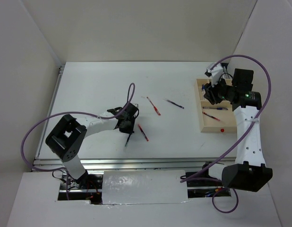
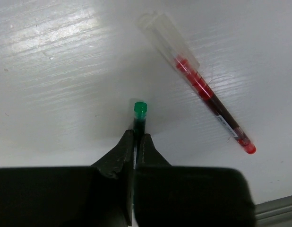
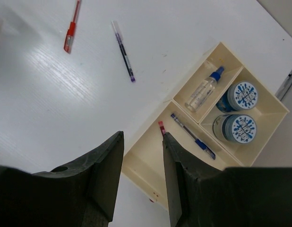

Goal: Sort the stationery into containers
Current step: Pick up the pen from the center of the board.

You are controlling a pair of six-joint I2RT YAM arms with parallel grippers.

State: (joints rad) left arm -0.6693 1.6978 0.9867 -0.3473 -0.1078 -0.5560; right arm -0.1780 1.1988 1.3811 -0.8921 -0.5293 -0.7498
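Observation:
My left gripper (image 2: 135,136) is low over the table and shut on a dark pen with a green end (image 2: 140,112); from above that pen (image 1: 128,139) sticks out toward the near edge. A red pen with a clear cap (image 2: 208,97) lies just right of it. Further back lie another red pen (image 1: 153,106) and a dark purple pen (image 1: 175,103). My right gripper (image 3: 142,136) hangs open and empty above the beige tray (image 3: 136,166). The tray holds a blue pen (image 3: 193,135), a red pen's tip (image 3: 161,126), a blue-capped bottle (image 3: 201,93) and two patterned rolls (image 3: 243,95).
The tray (image 1: 213,126) sits at the table's right side, under the right arm. White walls close in the table at the back and sides. A purple cable loops over each arm.

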